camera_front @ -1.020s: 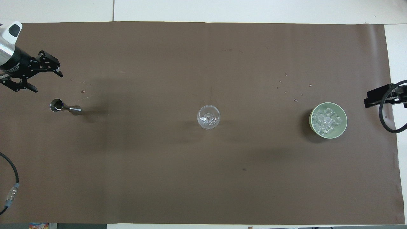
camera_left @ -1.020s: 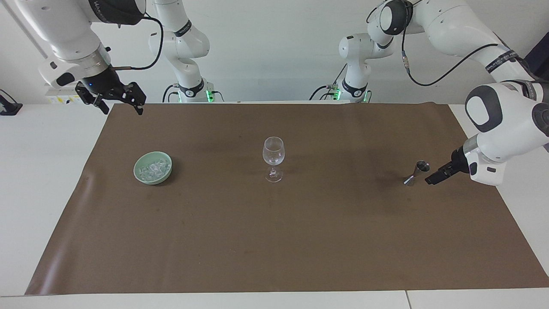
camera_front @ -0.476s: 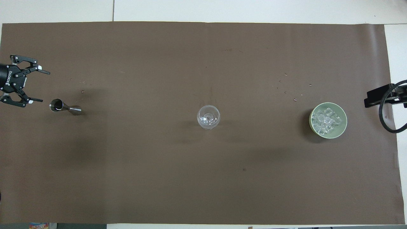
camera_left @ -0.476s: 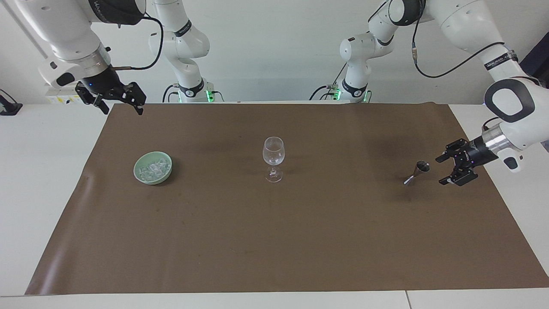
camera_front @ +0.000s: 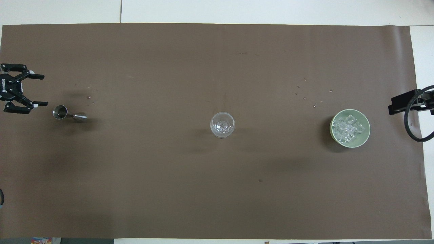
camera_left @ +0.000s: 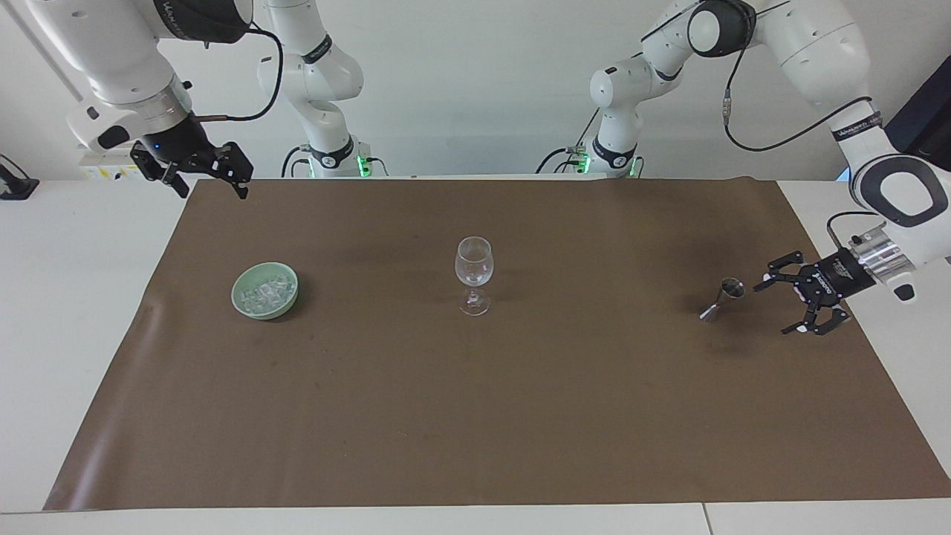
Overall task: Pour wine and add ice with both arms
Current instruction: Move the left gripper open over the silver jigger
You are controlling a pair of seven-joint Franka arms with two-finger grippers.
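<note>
At the counter's middle: wine glass (camera_left: 473, 275), clear, upright on its foot, on the brown mat (camera_left: 475, 416).
Ice: a heap of small clear chunks (camera_left: 265, 290) lying in the green bowl (camera_left: 245, 306), which sits on the mat toward the right arm's end of the counter, well apart from the wine glass.
Jigger: small metal double-cone measure (camera_left: 721, 299), upright on the mat toward the left arm's end of the counter, well apart from the wine glass.
Left end effector: (camera_left: 791, 305), low over the mat just beside the jigger, turned sideways with its opening toward the jigger; fingers spread apart, nothing between them, not touching the jigger.
Right end effector: (camera_left: 208, 178), raised over the mat's edge at the right arm's end of the counter; fingers spread apart, holding nothing; this arm waits.
Overhead view: left end effector (camera_front: 32, 90) apart from the jigger (camera_front: 67, 114); wine glass (camera_front: 222, 125) at centre; bowl (camera_front: 365, 135) with ice (camera_front: 347, 130); of the right end effector only a black part at the frame's edge.
Mat surface: a few small specks near the bowl (camera_front: 305, 93).
</note>
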